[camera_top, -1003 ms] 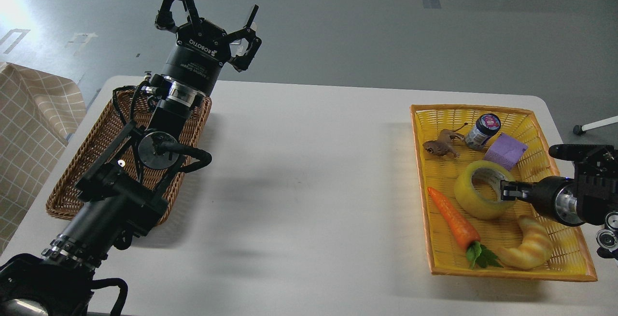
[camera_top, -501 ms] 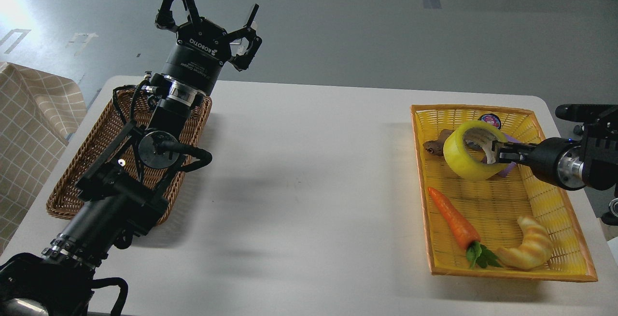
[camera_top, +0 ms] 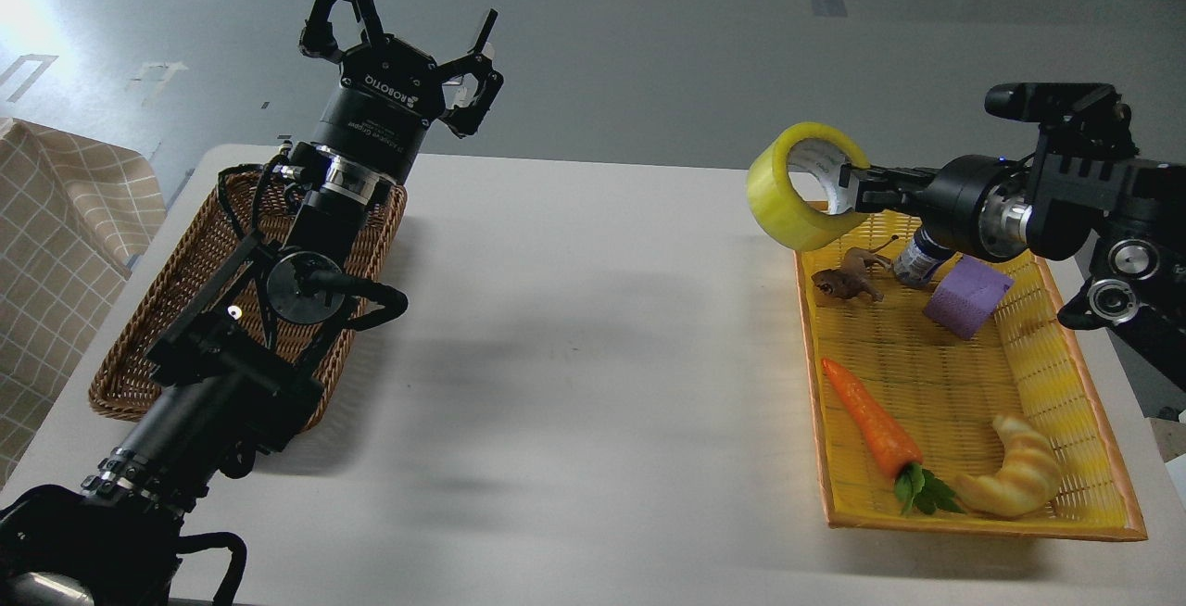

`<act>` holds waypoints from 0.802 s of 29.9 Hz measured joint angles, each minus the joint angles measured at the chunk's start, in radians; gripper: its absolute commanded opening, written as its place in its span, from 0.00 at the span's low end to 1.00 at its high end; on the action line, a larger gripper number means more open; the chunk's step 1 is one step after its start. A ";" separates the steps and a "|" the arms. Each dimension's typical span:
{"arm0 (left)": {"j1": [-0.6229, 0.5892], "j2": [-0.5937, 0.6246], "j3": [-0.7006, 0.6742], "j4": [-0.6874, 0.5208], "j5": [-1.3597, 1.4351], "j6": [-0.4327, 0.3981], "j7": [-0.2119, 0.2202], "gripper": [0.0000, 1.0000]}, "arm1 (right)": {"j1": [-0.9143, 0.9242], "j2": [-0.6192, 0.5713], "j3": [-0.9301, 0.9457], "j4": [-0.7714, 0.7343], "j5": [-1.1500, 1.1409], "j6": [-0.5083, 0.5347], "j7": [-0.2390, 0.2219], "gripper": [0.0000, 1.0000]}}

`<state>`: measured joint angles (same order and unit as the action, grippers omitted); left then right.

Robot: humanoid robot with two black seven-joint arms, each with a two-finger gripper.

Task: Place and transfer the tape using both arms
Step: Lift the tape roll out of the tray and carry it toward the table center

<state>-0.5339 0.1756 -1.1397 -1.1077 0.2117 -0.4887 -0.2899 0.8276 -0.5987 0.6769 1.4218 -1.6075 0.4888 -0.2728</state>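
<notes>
The roll of tape hangs in the air above the far left corner of the yellow basket, clear of the worktop, its open core turned toward the viewer and to the right. The right hand grips the roll's right wall, one finger inside the core and the rest outside; the fingertips are dark and partly covered by the tape, so their exact contact is hard to make out. The right arm enters from the right edge, where its thick part is cut off.

Below it, in the basket, lie a brown toy animal, a small jar largely hidden behind the arm, a purple block, a toy carrot and a croissant.

Well apart, at the left, the left hand is raised with fingers spread and grasping nothing. The left arm covers much of the brown wicker basket, hiding its interior. A checked cloth is cut off at the left edge.
</notes>
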 measured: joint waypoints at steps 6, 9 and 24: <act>0.000 0.001 0.000 0.000 -0.001 0.000 0.000 0.98 | 0.100 0.130 -0.125 -0.090 0.001 0.000 0.001 0.00; 0.000 0.001 0.000 0.000 -0.001 0.000 0.000 0.98 | 0.149 0.204 -0.184 -0.156 0.001 0.000 0.007 0.00; 0.003 0.000 0.000 0.000 -0.001 0.000 0.000 0.98 | 0.216 0.440 -0.306 -0.380 0.001 0.000 0.050 0.00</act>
<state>-0.5309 0.1761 -1.1397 -1.1076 0.2105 -0.4887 -0.2899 1.0440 -0.1588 0.3712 1.0423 -1.6060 0.4887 -0.2225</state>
